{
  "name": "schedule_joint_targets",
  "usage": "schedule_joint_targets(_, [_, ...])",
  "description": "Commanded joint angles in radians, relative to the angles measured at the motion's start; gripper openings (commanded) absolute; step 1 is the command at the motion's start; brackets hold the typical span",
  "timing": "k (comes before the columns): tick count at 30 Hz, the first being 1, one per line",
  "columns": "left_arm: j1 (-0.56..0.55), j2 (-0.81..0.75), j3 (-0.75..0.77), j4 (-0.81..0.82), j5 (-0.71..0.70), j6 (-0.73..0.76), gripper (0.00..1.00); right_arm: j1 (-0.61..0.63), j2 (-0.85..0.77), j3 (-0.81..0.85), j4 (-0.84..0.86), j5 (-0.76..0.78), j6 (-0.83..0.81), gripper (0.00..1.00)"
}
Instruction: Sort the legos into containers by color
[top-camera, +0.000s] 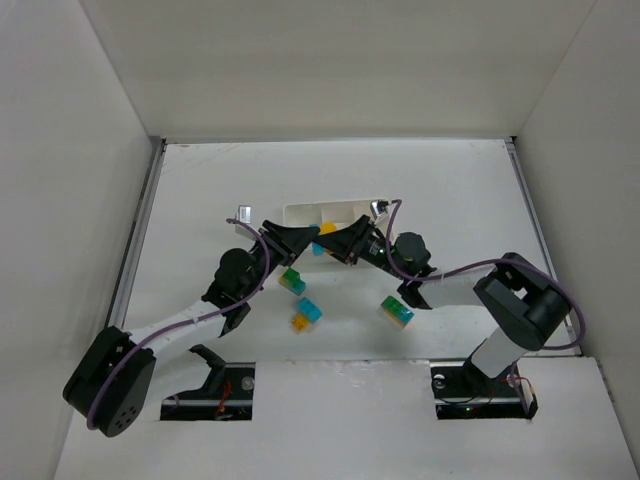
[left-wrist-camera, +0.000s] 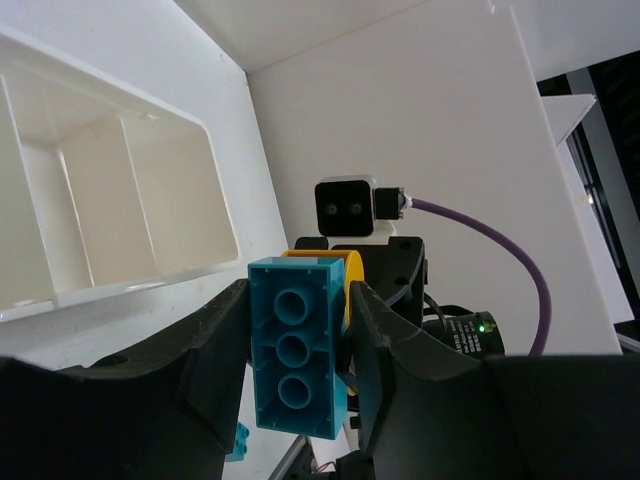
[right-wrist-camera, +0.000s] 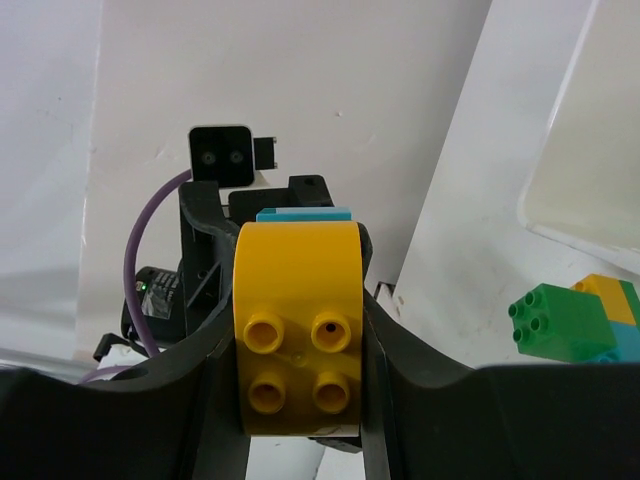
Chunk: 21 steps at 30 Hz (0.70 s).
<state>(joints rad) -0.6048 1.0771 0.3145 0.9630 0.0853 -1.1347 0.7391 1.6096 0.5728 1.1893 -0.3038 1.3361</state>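
left gripper (left-wrist-camera: 300, 365): we see it pinching the cyan brick (left-wrist-camera: 293, 340)
right gripper (right-wrist-camera: 300, 350): we see it pinching the yellow brick (right-wrist-camera: 298, 270)

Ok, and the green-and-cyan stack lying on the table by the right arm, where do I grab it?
Come straight down from above on the green-and-cyan stack and close on the flat long sides of its green end. It lies diagonally with nothing touching it, so turn the wrist to match; that likely leaves the cyan end free for pulling apart.
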Motion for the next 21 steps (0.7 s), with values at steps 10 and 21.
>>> schedule_joint_targets(10, [0.021, -0.071, -0.006, 0.06, 0.034, 0.004, 0.12, 0.012, -0.025, -0.008, 0.075, -0.003, 0.011, 0.63])
schedule_joint_targets(21, [0.053, -0.077, -0.018, -0.001, 0.051, 0.0, 0.12, -0.027, -0.099, -0.05, 0.041, -0.029, -0.043, 0.77])
